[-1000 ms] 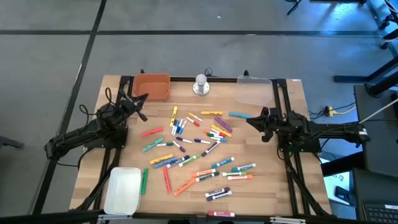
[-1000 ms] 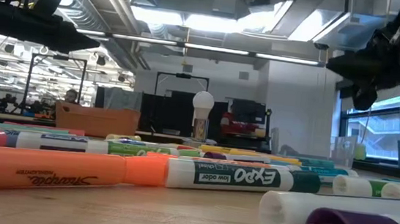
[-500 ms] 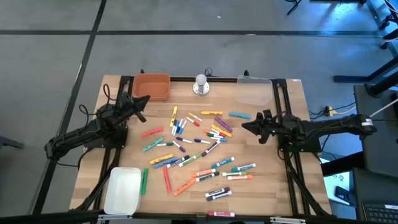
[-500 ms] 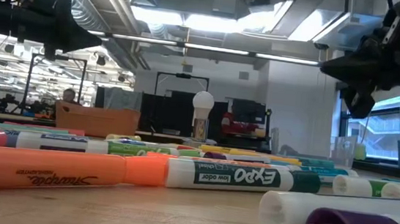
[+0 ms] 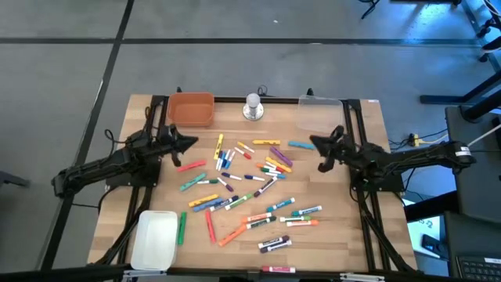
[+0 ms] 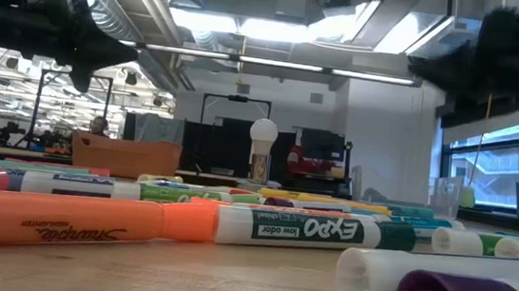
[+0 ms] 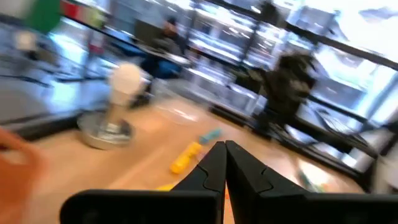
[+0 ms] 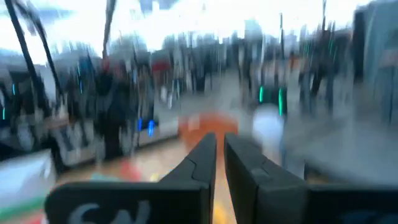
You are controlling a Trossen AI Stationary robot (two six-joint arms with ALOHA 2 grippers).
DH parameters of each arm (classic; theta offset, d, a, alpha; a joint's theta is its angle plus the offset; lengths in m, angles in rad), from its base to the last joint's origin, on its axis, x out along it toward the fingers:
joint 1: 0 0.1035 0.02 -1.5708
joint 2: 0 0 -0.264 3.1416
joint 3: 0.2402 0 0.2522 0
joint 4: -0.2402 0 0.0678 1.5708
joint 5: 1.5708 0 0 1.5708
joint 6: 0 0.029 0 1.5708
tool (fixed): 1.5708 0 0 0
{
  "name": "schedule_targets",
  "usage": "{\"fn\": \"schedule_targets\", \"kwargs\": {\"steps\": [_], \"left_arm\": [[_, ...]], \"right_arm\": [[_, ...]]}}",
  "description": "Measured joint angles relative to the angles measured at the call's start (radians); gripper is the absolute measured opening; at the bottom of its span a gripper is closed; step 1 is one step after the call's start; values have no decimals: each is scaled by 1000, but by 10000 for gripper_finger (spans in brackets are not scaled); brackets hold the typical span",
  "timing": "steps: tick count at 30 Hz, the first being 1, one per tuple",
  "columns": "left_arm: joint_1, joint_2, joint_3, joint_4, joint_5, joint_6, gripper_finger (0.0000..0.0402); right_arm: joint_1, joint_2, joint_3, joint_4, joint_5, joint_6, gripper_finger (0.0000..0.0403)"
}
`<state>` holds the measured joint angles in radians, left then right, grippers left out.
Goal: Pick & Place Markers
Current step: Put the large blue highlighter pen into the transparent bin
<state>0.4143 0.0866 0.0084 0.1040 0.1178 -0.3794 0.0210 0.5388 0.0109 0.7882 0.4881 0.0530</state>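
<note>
Many coloured markers (image 5: 246, 184) lie flat and scattered over the middle of the wooden table (image 5: 356, 235). In the low view two white markers, one with a purple cap, lie nearest. My left gripper (image 5: 192, 143) hangs above the table's left side, pointing level toward the markers, its fingers (image 7: 225, 163) shut on nothing. My right gripper (image 5: 318, 153) hangs above the right side, pointing toward the markers and tipped slightly up, its fingers (image 8: 219, 158) shut with nothing between them.
An orange-brown bin (image 5: 190, 110) stands at the far left and a clear container (image 5: 319, 116) at the far right. A white tray (image 5: 155, 239) lies at the near left. A silver round base with a white bulb (image 5: 252, 107) stands at the far middle.
My left gripper has rolled about its own axis and swung from pointing at the far edge to pointing toward the table's right. My right gripper has rolled, tipped upward and risen a little. Both have stayed shut. The markers have not moved.
</note>
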Motion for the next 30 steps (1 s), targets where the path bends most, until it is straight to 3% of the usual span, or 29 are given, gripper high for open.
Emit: {"fn": "schedule_targets", "kwargs": {"steps": [4, 11, 14, 17, 20, 25, 30], "left_arm": [[-25, 3, 0, -4, 28, 21, 10], [-49, 5, 0, -45, 4, 37, 4], [-49, 6, 0, -46, -44, 81, 2], [-49, 15, 0, -48, -166, 108, 5], [-49, 26, 0, -68, -280, 72, 5], [-51, 68, 0, -47, -281, 151, 2], [-61, 70, 0, 42, -302, 263, 3]], "right_arm": [[-21, 2, 17, 133, 21, -65, 32], [-81, 110, 323, -632, -38, 22, 72], [-98, 195, 455, -783, -36, 50, 104], [-121, 277, 550, -923, -36, 73, 131], [-131, 356, 621, -992, -61, 26, 150], [-134, 499, 603, -994, -244, -169, 169], [-134, 648, 618, -975, -266, -208, 176]]}}
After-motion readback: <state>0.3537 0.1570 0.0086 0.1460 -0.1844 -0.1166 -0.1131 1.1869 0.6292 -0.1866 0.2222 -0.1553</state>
